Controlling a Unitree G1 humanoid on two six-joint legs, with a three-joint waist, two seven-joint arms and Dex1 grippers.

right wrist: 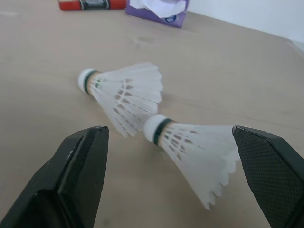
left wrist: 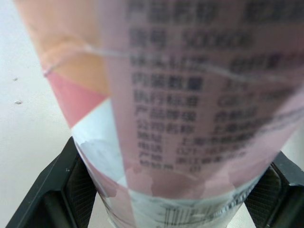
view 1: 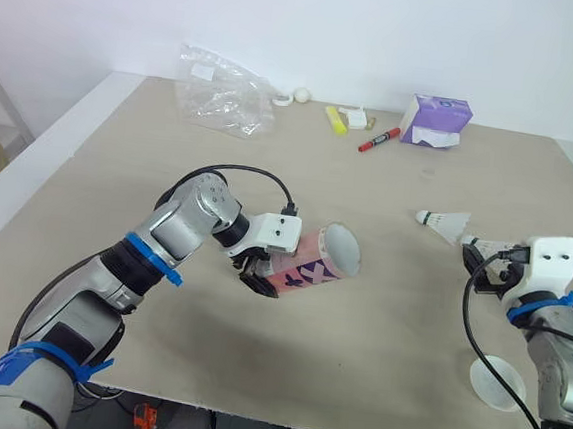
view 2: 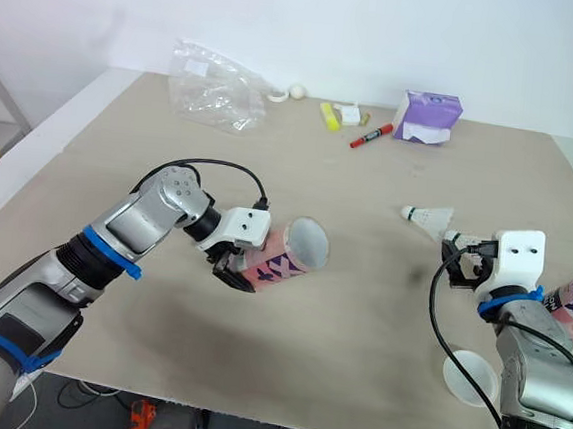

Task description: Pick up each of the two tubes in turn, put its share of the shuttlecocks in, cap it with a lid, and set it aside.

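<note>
From the head camera, I saw my left pincer (view 1: pixel 254 275) clamped on the pink tube (view 1: pixel 315 260). The tube was held on its side over the bench (view 1: pixel 89 177), with its open mouth facing my right. A shuttlecock (view 1: pixel 444 224) lay near my right pincer (view 1: pixel 475 259). In the left wrist view, both black fingers (left wrist: pixel 57 190) pressed the tube's sides. In the right wrist view, the right pincer stood wide apart, with a second shuttlecock (right wrist: pixel 194 152) on the bench between its fingers.
</note>
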